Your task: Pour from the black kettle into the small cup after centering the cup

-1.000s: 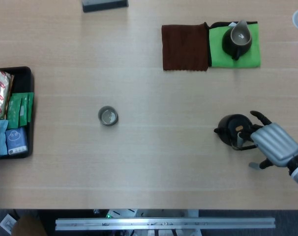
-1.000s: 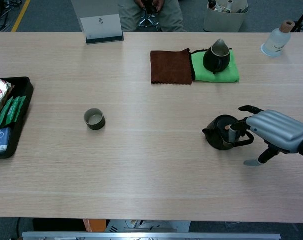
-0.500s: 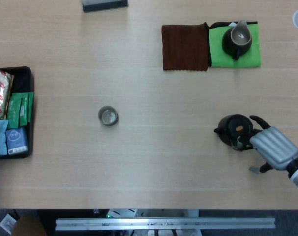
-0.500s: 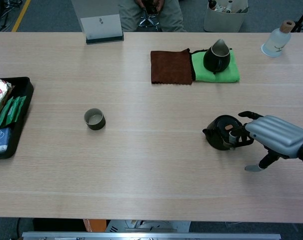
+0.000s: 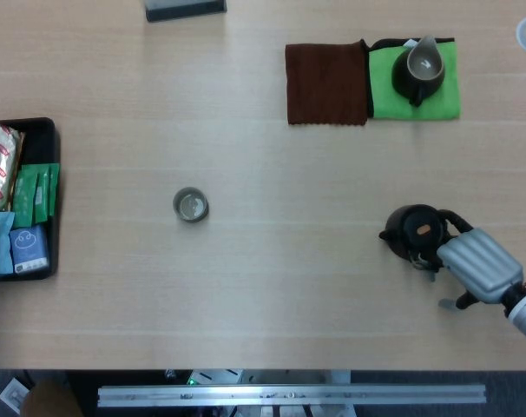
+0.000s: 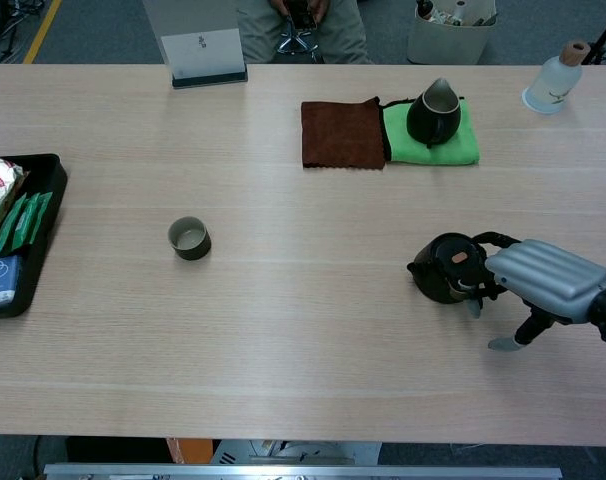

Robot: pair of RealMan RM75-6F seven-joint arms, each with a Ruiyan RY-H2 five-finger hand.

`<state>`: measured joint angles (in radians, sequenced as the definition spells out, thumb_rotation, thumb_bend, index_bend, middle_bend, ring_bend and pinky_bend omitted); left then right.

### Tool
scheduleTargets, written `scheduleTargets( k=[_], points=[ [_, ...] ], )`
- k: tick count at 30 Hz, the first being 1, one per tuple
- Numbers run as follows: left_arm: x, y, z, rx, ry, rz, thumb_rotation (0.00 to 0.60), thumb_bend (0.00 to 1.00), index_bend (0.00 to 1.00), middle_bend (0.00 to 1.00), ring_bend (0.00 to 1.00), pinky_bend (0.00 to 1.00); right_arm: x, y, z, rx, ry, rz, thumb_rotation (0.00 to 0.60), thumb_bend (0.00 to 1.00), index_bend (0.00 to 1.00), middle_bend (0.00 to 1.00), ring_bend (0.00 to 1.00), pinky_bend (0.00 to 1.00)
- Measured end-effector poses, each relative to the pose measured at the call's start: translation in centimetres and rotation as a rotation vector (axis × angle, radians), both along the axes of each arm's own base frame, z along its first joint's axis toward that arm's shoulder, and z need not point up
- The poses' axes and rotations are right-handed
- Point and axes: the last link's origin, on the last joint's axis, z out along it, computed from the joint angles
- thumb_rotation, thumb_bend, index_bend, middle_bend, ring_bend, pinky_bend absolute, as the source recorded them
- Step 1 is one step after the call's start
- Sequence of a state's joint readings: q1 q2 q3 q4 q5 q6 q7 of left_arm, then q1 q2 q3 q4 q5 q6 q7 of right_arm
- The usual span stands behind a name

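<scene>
Black kettle (image 5: 414, 231) now has the right hand's fingers at its handle, drawn slightly nearer; labels cannot be read.

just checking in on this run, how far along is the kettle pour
Early. The small cup sits left of the table's middle, untouched, so centering does not look done. In hand: the right hand has its fingers at the handle side of the black kettle, which stands upright on the table; a firm grip cannot be confirmed. Left: centering, lifting and pouring.
</scene>
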<state>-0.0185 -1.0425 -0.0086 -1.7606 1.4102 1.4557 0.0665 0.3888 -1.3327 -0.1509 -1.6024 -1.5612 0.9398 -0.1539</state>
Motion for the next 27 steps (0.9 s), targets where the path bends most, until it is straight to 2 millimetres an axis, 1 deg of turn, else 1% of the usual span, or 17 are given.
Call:
scheduleTargets(
  k=[3,5,7,10,16,22,27],
  points=[
    [0.0,0.0,0.0,0.001,0.0,0.002,0.6,0.06,0.25,0.22,0.19,0.16,0.1,-0.1,-0.1,0.002,0.0,0.001,0.6,0.0,0.62,0.6,0.58,0.06],
    [-0.1,-0.1,0.0,0.001,0.001,0.003,0.6,0.06,0.25,0.22,0.19,0.16,0.3,-0.2,-0.3,0.002,-0.003,0.002,0.6,0.0,0.66,0.63,0.65,0.06],
    [-0.2,-0.1,0.1,0.002,0.002,0.006,0.6,0.06,0.25,0.22,0.19,0.16,0.4,-0.3,-0.4,0.002,-0.006,0.005,0.6,0.0,0.71,0.67,0.72,0.06],
    [-0.3,-0.1,0.1,0.002,0.002,0.01,0.6,0.06,0.25,0.22,0.19,0.16,0.8,-0.6,-0.5,-0.003,-0.016,0.007,0.6,0.0,0.78,0.72,0.77,0.06],
    [-0.4,-0.1,0.1,0.001,0.002,0.014,0.6,0.06,0.25,0.22,0.19,0.16,1.5,-1.3,-0.7,-0.019,-0.041,0.003,0.6,0.0,0.88,0.82,0.86,0.06],
    [-0.5,0.0,0.0,-0.005,0.002,0.016,0.6,0.06,0.25,0.22,0.19,0.16,1.5,-1.9,-0.7,-0.021,-0.05,-0.014,0.6,0.0,0.95,0.9,0.92,0.07],
    [-0.4,0.0,-0.1,-0.015,-0.006,0.019,0.6,0.06,0.25,0.22,0.19,0.16,1.5,-2.4,-0.7,-0.027,-0.069,-0.042,0.6,0.0,0.97,0.94,0.96,0.09]
  ],
)
